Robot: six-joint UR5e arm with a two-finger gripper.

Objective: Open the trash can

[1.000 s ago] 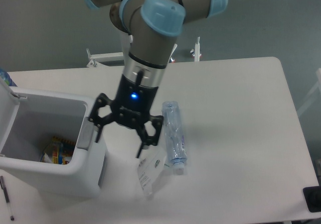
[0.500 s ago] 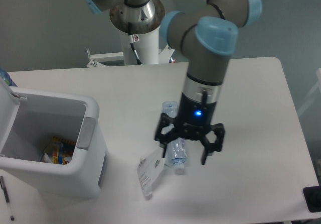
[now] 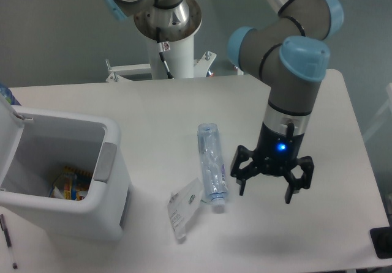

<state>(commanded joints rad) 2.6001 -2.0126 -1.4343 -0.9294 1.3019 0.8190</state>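
Observation:
The white trash can [image 3: 113,209] stands at the table's left front with its lid [image 3: 7,139] swung up and back at the left edge, so the inside shows, holding colourful rubbish [image 3: 68,184]. A grey latch [image 3: 106,162] sits on its right rim. My gripper [image 3: 264,192] hangs open and empty over the table's right half, well away from the can, just right of the clear bottle [image 3: 211,166].
The crushed clear bottle lies on its side in the middle of the white table [image 3: 177,101], with a small clear plastic packet [image 3: 182,208] beside its cap. A pen [image 3: 7,239] lies at the front left. A black object [image 3: 382,242] sits at the front right corner.
The arm has swung from the trash can's right rim across the bottle to the table's right half. The can's lid stays open throughout and the gripper stays open.

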